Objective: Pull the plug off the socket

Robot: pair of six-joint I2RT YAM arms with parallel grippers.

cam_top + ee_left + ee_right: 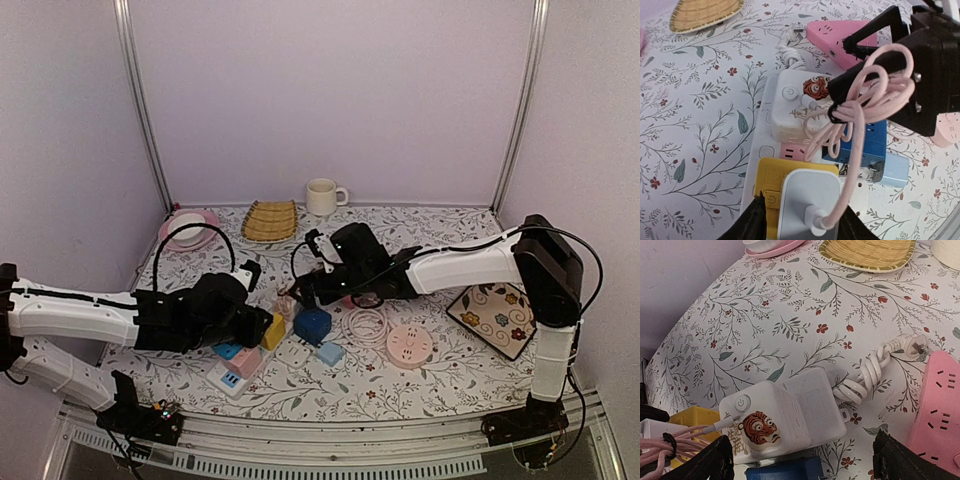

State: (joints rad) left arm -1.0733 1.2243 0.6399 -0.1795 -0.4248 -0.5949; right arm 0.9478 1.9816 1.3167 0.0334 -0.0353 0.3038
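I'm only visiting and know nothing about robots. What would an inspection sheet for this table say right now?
Surface: floral tablecloth, lying flat.
Job's things: white plug sits on the yellow socket block, not yet pulled off.
Clutter: tiger-sticker cube, blue cube, round pink socket, woven tray, mug, pink plate, patterned tile.
Grippers: left gripper flanks the white plug, contact unclear; right gripper is open above the cubes.
Cables: pink cable runs from the white plug, bundled against the right gripper; white coiled cord lies loose.
Surroundings: plain lilac walls; nothing else seen.
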